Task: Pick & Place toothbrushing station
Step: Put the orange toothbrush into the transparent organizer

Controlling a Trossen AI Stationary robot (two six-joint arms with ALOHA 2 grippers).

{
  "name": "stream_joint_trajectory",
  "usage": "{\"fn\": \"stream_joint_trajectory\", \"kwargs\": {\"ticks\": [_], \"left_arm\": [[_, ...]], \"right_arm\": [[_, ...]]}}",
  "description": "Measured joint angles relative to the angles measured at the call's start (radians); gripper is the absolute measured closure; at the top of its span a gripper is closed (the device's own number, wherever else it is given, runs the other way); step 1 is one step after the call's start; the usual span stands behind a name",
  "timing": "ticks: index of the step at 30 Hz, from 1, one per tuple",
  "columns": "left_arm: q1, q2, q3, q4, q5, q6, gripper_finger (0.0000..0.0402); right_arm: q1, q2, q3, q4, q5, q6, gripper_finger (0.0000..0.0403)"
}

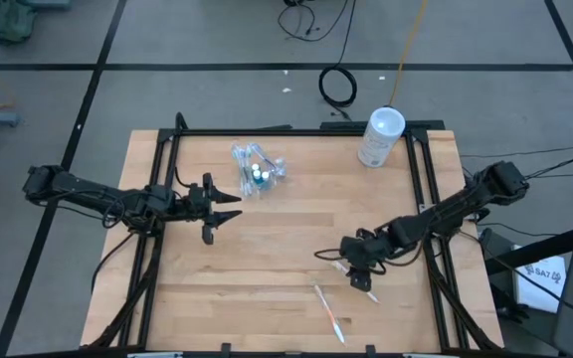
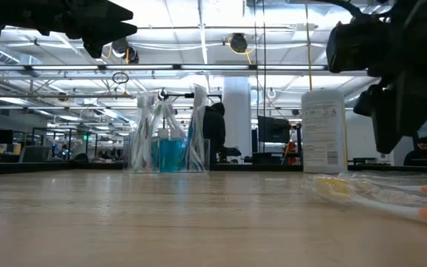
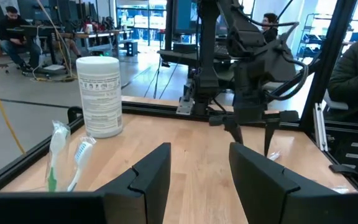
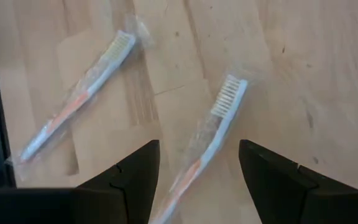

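Observation:
A clear pouch (image 1: 257,171) holding several toothbrushes and teal white-capped tubes (image 1: 259,176) stands on the table's far middle; it also shows in the low view (image 2: 170,148). Two wrapped toothbrushes lie flat on the table at the near right: one (image 4: 216,127) below my right gripper, one (image 4: 73,106) beside it. My right gripper (image 4: 197,158) (image 1: 359,270) is open, fingers pointing down on either side of the first toothbrush's handle, above it. My left gripper (image 1: 229,209) (image 3: 197,158) is open and empty, near the pouch's near side.
A tall whitish canister (image 1: 381,137) stands at the far right, also in the left wrist view (image 3: 101,96). A black frame rail (image 1: 421,179) runs along the table's edges. Bare wood lies between the two grippers. People show in the room beyond.

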State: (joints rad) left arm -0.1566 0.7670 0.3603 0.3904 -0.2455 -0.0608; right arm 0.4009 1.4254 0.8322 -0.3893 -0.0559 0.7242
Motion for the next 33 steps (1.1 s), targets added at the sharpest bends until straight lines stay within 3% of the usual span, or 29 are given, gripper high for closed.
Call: {"fn": "stream_joint_trajectory", "kwargs": {"ticks": [10, 18, 23, 27, 33], "left_arm": [[0.000, 0.000, 0.000, -0.001, 0.000, 0.000, 0.0231], [0.000, 0.000, 0.000, -0.001, 0.000, 0.000, 0.0231], [0.000, 0.000, 0.000, -0.001, 0.000, 0.000, 0.0231], [0.000, 0.000, 0.000, 0.002, 0.000, 0.004, 0.0231], [0.000, 0.000, 0.000, 0.002, 0.000, 0.005, 0.0231]], "right_arm": [[-0.008, 0.000, -0.102, 0.093, 0.002, 0.022, 0.0190], [-0.008, 0.000, -0.304, 0.549, -0.001, -0.018, 0.0190], [-0.006, -0.002, -0.369, 0.602, 0.040, -0.051, 0.0195], [0.003, -0.001, -0.390, 0.651, 0.065, -0.123, 0.0221], [0.005, 0.021, -0.391, 0.667, 0.085, -0.135, 0.0292]]}}
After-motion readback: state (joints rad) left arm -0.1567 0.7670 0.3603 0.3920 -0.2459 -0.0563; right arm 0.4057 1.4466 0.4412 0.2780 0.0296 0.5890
